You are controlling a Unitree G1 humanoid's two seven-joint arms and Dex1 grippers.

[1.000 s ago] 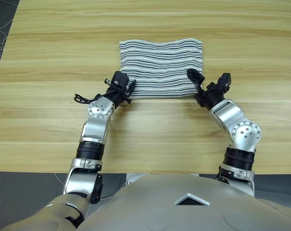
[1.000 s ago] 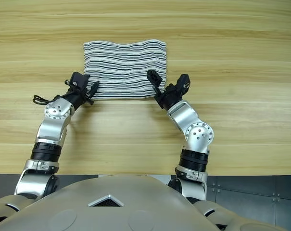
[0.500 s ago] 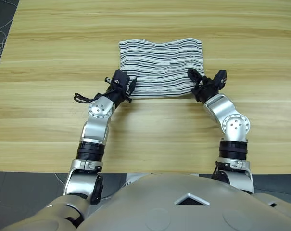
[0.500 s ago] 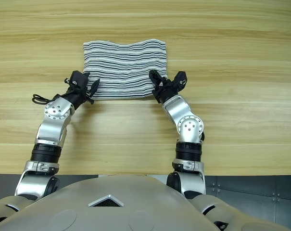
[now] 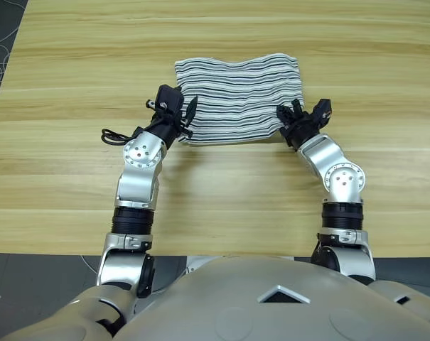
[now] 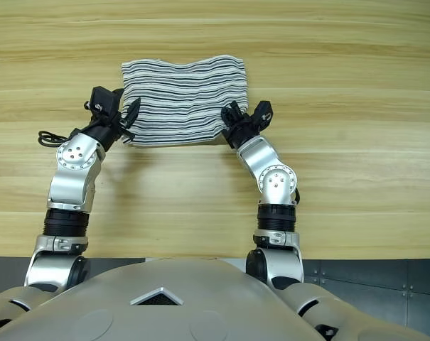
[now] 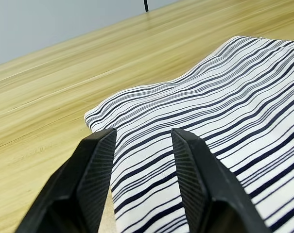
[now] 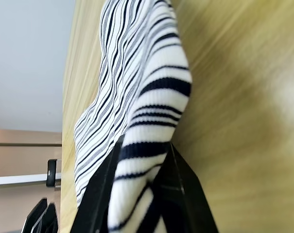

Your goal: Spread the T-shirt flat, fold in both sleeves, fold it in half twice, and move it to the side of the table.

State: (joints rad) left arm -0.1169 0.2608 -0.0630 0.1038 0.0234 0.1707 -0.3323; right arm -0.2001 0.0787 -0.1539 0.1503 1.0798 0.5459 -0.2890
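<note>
The striped T-shirt (image 5: 236,96) lies folded into a rough rectangle on the wooden table (image 5: 72,71), a little rumpled. My left gripper (image 5: 185,116) is at its near left corner, open. In the left wrist view its two fingers (image 7: 95,165) stand apart just above the striped cloth (image 7: 224,111). My right gripper (image 5: 291,125) is at the near right corner, shut on the T-shirt. In the right wrist view the ribbed edge of the cloth (image 8: 151,97) is pinched between the fingers of that gripper (image 8: 144,145).
A black cable (image 5: 109,135) loops off my left wrist above the table. Bare wood stretches on both sides of the shirt and behind it. The table's near edge (image 5: 222,254) runs close to my body, and dark floor (image 5: 1,28) shows past the left edge.
My right gripper has moved left onto the shirt's near right corner and closed on it. My left gripper has shifted forward along the near left corner, and that corner has shifted slightly.
</note>
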